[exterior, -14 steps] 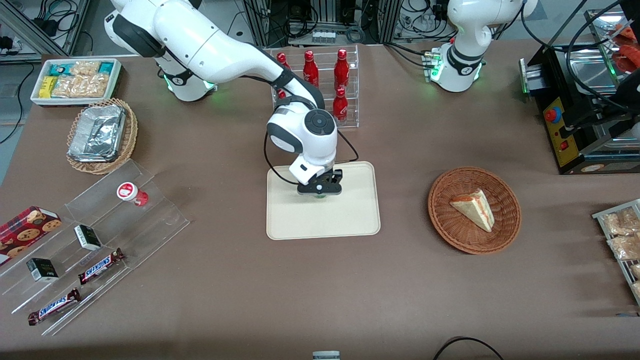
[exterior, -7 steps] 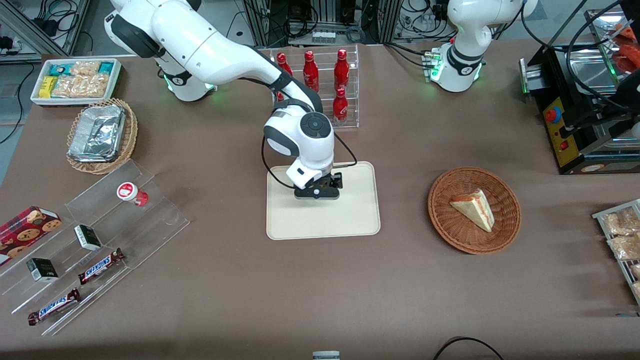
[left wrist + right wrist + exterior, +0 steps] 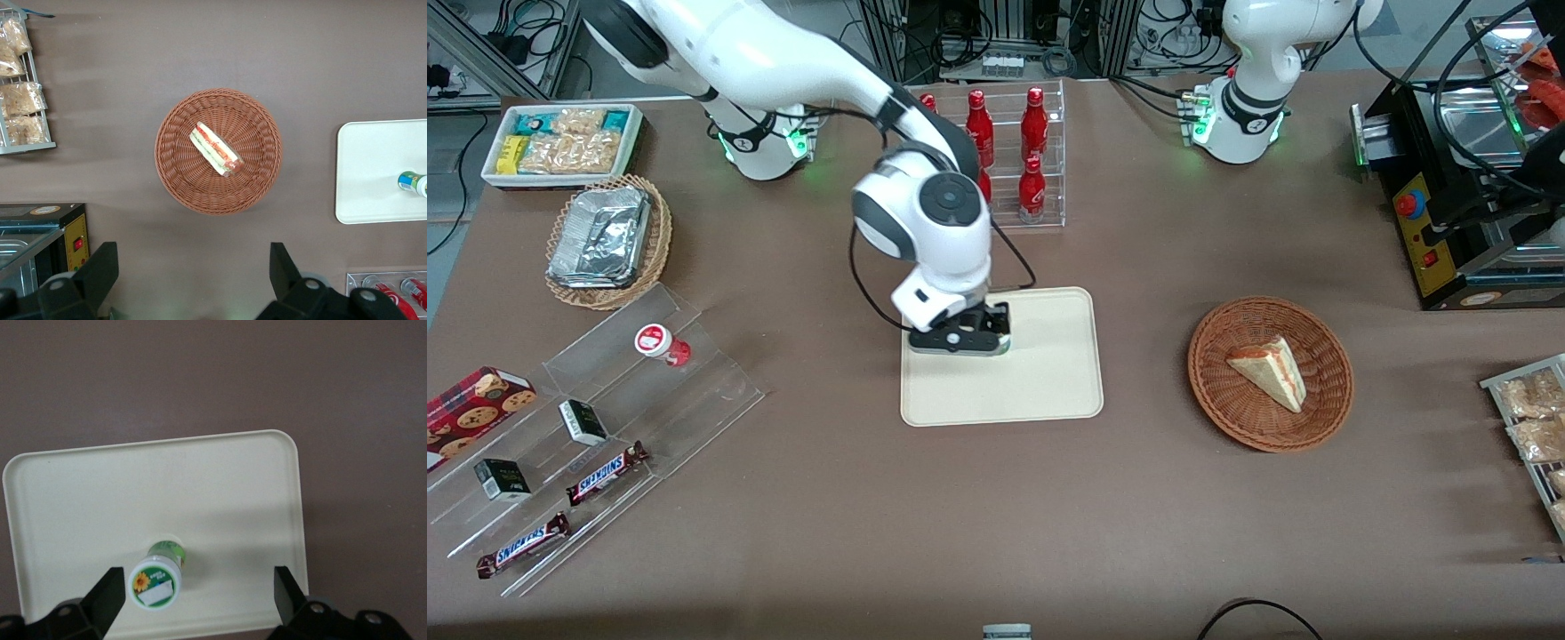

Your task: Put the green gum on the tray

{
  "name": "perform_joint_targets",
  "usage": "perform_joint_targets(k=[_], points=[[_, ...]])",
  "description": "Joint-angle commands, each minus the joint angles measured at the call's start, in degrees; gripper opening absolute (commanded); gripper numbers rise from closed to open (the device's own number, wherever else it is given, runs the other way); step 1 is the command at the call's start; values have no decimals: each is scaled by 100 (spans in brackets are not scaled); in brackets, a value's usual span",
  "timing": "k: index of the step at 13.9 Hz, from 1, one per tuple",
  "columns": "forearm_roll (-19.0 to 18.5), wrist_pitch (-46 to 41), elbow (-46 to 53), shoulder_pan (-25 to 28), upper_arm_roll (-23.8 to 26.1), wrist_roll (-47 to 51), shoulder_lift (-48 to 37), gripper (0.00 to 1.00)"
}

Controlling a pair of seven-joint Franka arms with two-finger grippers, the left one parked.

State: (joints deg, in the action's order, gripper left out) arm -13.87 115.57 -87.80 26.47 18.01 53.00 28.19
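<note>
In the front view, the gripper [image 3: 959, 341] is seen well above the tray [image 3: 1040, 382], at the tray's upper left corner in the frame. A sliver of the green gum [image 3: 1005, 347] shows beside it.

In the left wrist view, the green gum [image 3: 413, 182] is seen on the tray [image 3: 373, 167] at the right edge of the frame.

In the right wrist view, the green gum [image 3: 156, 581] is shown upright on the tray [image 3: 133, 493], untouched. The fingers [image 3: 107, 597] are spread wide, well clear of it.

The brown surface [image 3: 800, 498] carries the cream tray [image 3: 1049, 382] at centre frame, a wicker basket [image 3: 1270, 373] beside it, a bottle rack [image 3: 1040, 156] above, and the open claw [image 3: 959, 342] hovering over the tray.
</note>
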Motion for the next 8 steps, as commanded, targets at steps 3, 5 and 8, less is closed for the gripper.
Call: perform_joint_targets(k=[3, 5, 8], points=[[868, -1579, -237, -756, 10, -1229, -1453, 99], [877, -1975, -368, -1081, 10, -1475, -1999, 99], [929, -2635, -387, -1783, 1, -2424, -2492, 99]])
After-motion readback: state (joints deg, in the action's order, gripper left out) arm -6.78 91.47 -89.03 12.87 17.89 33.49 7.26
